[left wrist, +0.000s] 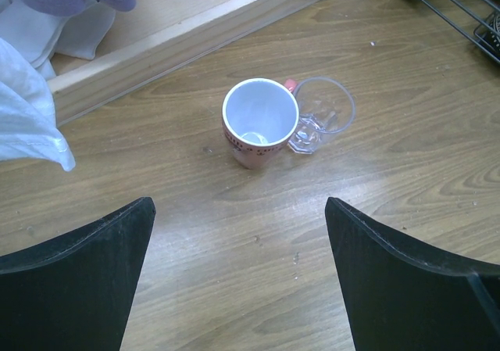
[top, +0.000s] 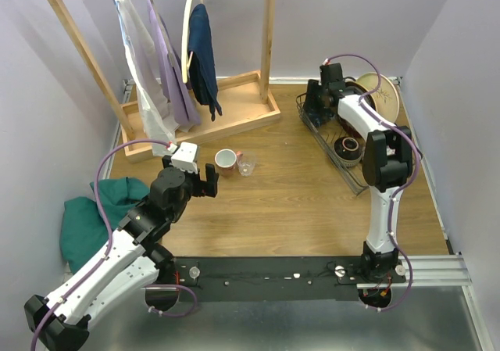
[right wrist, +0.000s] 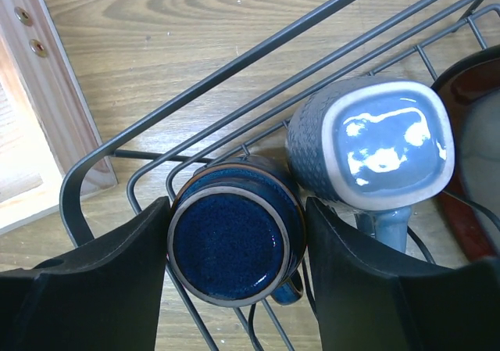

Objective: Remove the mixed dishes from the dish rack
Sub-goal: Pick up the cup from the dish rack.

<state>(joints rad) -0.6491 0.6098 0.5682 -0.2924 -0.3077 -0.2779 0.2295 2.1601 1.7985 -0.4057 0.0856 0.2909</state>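
The dish rack (top: 316, 136), a dark wire basket, stands at the far right. In it, a dark blue mug (right wrist: 230, 245) sits upside down beside an upturned grey-blue mug (right wrist: 375, 144), with a dark bowl (top: 348, 148) and cream plates (top: 383, 93) further along. My right gripper (right wrist: 237, 210) reaches into the rack's far corner, a finger pressed on either side of the dark blue mug. A pink mug (left wrist: 259, 124) and a clear glass (left wrist: 322, 112) stand upright on the table. Just short of them, my left gripper (left wrist: 238, 234) hangs wide open and empty.
A wooden clothes rack (top: 195, 124) with hanging garments stands at the back left, its base board (left wrist: 195, 38) just behind the pink mug. A green cloth (top: 94, 210) lies on the table's left edge. A dark-red-rimmed plate (right wrist: 469, 132) leans beside the grey-blue mug.
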